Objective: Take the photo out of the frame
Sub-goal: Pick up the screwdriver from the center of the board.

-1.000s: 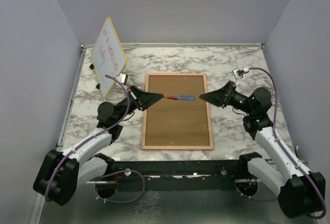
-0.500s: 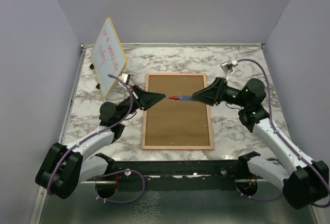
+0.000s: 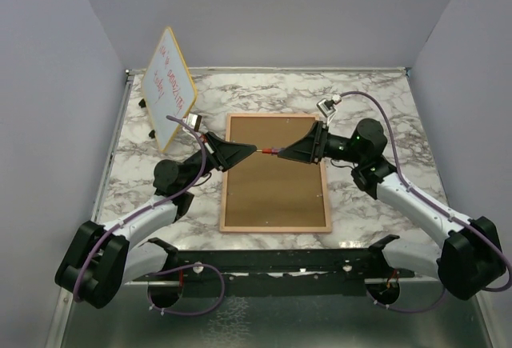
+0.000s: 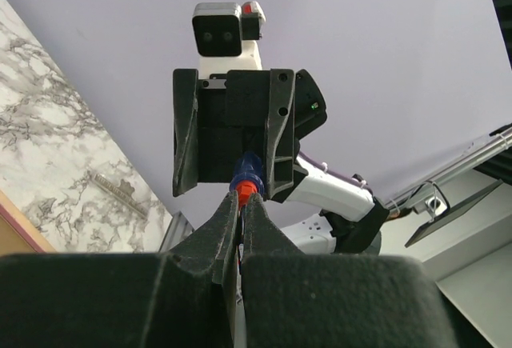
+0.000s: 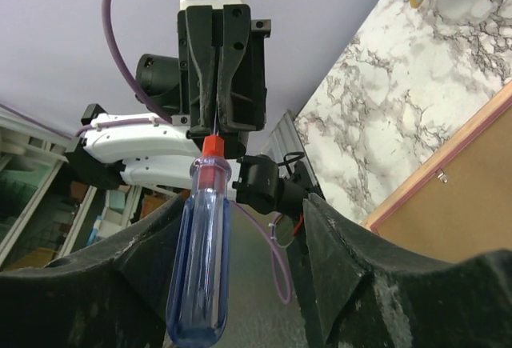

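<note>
The frame (image 3: 276, 196) lies face down on the marble table, brown back up inside a thin pink border; the photo is hidden beneath it. Above the frame's upper part, my left gripper (image 3: 254, 150) is shut on the thin metal shaft of a screwdriver (image 3: 270, 151), held level. In the left wrist view its fingertips (image 4: 242, 200) pinch just below the red collar. My right gripper (image 5: 240, 204) stands open around the clear blue handle (image 5: 204, 244): the handle rests against the left finger, with a gap to the right one. A small metal clip (image 5: 441, 176) shows on the frame back (image 5: 472, 196).
A yellow-edged whiteboard (image 3: 170, 84) with red writing leans at the back left. Grey walls close in both sides and the back. A metal rail (image 3: 264, 68) runs along the table's far edge.
My right arm has reached left until its jaws enclose the screwdriver handle, and the jaws have narrowed. The left gripper has kept its hold in place.
</note>
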Robot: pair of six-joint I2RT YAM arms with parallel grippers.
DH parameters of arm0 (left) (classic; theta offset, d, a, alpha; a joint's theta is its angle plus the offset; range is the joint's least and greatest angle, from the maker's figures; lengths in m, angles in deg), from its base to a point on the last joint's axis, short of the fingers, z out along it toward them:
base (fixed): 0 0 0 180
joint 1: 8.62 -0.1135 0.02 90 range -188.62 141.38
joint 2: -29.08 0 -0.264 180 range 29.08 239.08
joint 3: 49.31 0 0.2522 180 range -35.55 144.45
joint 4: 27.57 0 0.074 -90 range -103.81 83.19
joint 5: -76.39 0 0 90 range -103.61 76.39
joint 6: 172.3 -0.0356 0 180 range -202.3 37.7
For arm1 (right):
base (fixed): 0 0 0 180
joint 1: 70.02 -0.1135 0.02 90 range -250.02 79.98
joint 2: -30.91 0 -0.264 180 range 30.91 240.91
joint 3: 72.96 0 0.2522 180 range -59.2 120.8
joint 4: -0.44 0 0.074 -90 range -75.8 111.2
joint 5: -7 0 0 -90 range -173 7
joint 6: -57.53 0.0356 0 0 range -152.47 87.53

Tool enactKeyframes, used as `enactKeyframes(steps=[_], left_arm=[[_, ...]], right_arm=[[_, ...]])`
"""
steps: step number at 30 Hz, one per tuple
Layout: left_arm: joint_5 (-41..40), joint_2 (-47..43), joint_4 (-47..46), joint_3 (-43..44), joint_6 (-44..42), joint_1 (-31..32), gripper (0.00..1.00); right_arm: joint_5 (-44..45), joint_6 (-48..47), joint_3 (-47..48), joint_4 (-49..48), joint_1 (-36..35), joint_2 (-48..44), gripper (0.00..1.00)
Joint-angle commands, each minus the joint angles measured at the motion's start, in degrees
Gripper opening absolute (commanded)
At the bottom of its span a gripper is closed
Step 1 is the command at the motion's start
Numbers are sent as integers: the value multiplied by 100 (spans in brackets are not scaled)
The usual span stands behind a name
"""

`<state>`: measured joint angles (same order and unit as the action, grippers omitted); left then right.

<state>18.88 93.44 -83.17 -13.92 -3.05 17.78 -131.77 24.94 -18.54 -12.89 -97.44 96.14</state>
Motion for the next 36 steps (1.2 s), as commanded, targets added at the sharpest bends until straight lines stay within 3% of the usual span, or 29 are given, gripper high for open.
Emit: enactKeyframes(steps=[1, 6, 9, 14, 23, 29, 31, 36], left_arm=[[-76, -41, -290, -45, 8, 45, 0], [-91, 10, -309, -34, 10, 47, 0], [-147, -33, -313, -68, 27, 47, 0], [-169, -32, -308, -71, 47, 44, 0], [-164, -88, -315, -80, 65, 50, 0], [-217, -156, -295, -124, 91, 50, 0], [-229, -181, -282, -131, 91, 50, 0], [-244, -180, -261, -132, 91, 50, 0]], right_arm=[[33, 462, -31, -802, -77, 225, 62], [359, 450, 33, -853, -250, 345, 59], [625, 231, 104, -353, -254, 239, 41], [578, 336, -10, -474, -247, 192, 40], [445, 577, -133, -835, -251, 200, 21], [349, 579, -84, -784, -252, 208, 14], [299, 570, -75, -755, -250, 222, 2], [280, 586, -100, -771, -251, 188, 1]])
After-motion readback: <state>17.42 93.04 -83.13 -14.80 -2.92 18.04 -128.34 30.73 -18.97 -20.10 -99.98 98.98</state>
